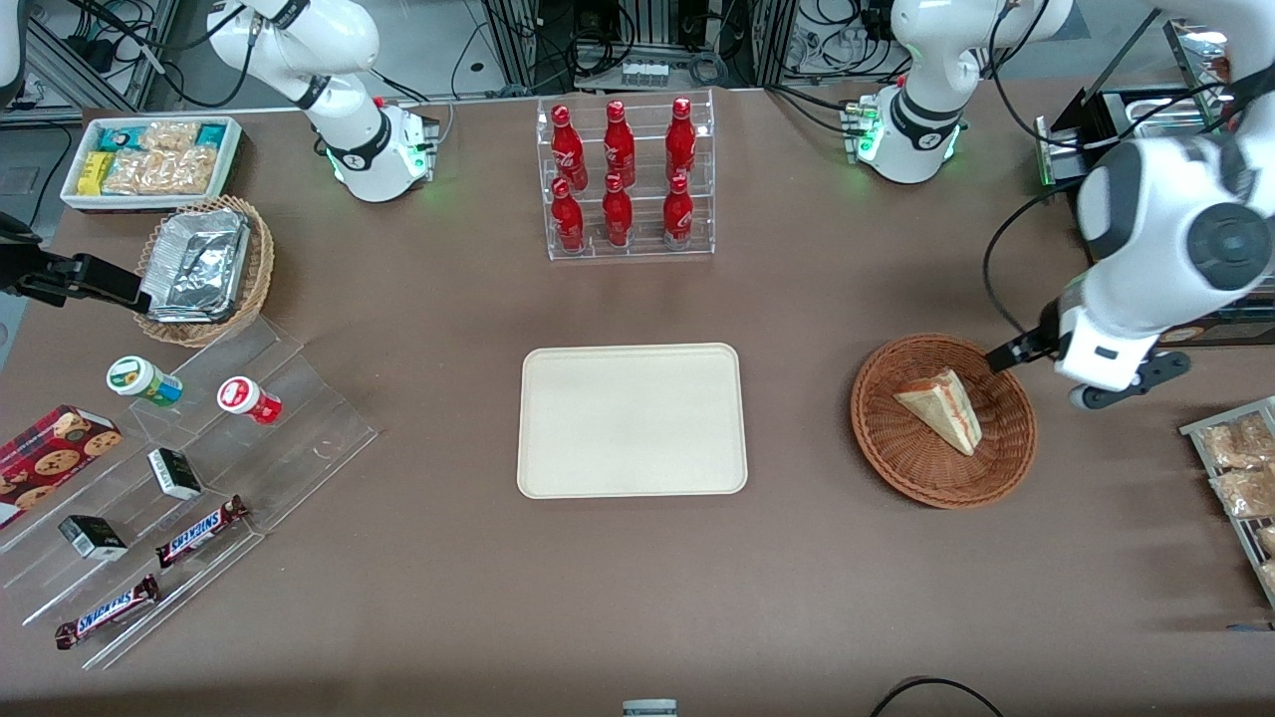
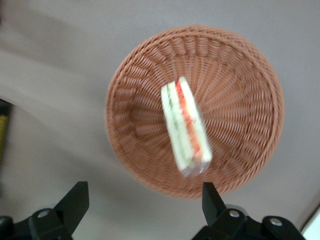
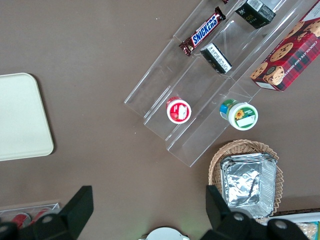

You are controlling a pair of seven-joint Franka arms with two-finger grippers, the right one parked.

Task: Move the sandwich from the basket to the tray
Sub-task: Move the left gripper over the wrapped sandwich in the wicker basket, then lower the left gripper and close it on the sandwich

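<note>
The sandwich (image 1: 941,408), a pale bread wedge with red and green filling along its cut edge (image 2: 186,127), lies in the round reddish-brown wicker basket (image 1: 896,438) (image 2: 240,75). My left gripper (image 1: 1016,351) (image 2: 144,195) hovers above the basket, toward the working arm's end. It is open wide, with nothing between its black fingers (image 2: 75,197). The cream rectangular tray (image 1: 632,419) lies flat beside the basket, toward the parked arm's end, with nothing on it.
A clear rack of red bottles (image 1: 625,179) stands farther from the front camera than the tray. A wire rack of snack packets (image 1: 1235,468) sits toward the working arm's end. A clear stepped stand (image 1: 179,478), a foil-filled tan basket (image 1: 204,269) and a white bin (image 1: 149,159) sit toward the parked arm's end.
</note>
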